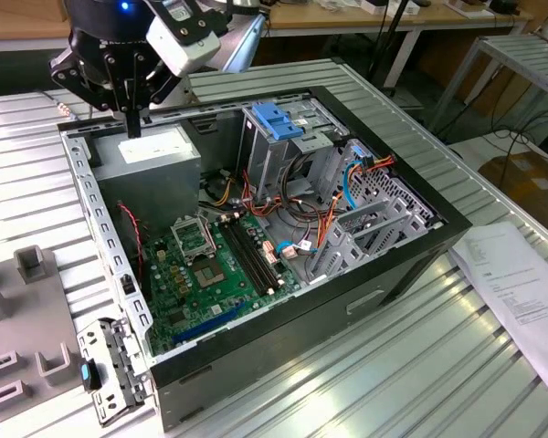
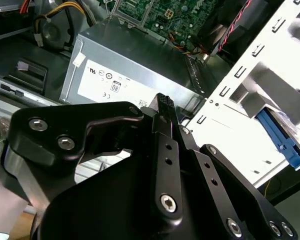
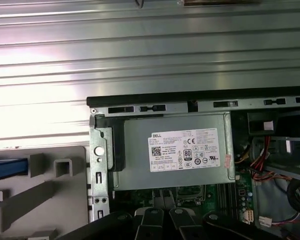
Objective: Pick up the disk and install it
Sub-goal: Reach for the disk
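**Matte Black Claw Beneath a Dark Wrist**

In the exterior view, the claw [image 1: 132, 128] is seen as a matte black assembly of angular links hung below a rounded dark wrist [image 1: 110, 26]. A small blue light [image 1: 123, 7] is lit on the wrist. A white and grey box-shaped housing [image 1: 181, 38] is mounted beside it.

In the second wrist view, the links [image 2: 85, 127] are shown as thick black plates with rounded corners. They are joined by silver socket-head screws [image 2: 168, 202], and a ribbed black pad [image 2: 162, 101] is carried at one fingertip.
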Robot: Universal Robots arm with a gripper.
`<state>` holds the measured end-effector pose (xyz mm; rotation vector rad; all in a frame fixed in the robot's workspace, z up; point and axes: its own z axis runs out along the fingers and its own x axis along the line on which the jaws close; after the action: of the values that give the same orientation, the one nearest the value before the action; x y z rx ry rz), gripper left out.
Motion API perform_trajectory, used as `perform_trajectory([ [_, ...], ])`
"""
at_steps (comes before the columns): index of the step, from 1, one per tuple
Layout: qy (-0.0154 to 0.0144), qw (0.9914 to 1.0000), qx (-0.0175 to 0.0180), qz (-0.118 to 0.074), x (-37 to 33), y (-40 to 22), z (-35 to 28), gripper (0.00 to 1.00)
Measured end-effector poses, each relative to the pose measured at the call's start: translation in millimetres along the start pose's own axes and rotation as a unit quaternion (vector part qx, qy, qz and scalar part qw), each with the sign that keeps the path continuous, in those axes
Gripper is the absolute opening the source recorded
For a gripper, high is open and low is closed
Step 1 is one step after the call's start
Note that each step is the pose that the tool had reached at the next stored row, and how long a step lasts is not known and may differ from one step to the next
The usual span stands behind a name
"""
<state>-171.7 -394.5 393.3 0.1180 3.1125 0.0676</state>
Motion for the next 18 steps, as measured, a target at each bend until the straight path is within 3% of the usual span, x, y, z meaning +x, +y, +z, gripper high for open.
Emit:
perform_trajectory([
  [9, 0.0, 1.0, 0.0, 0.0, 19.3, 0.5, -0.4, 0.11],
  [18, 0.0, 1.0, 0.0, 0.0, 33.5, 1.0, -0.7, 0.11],
])
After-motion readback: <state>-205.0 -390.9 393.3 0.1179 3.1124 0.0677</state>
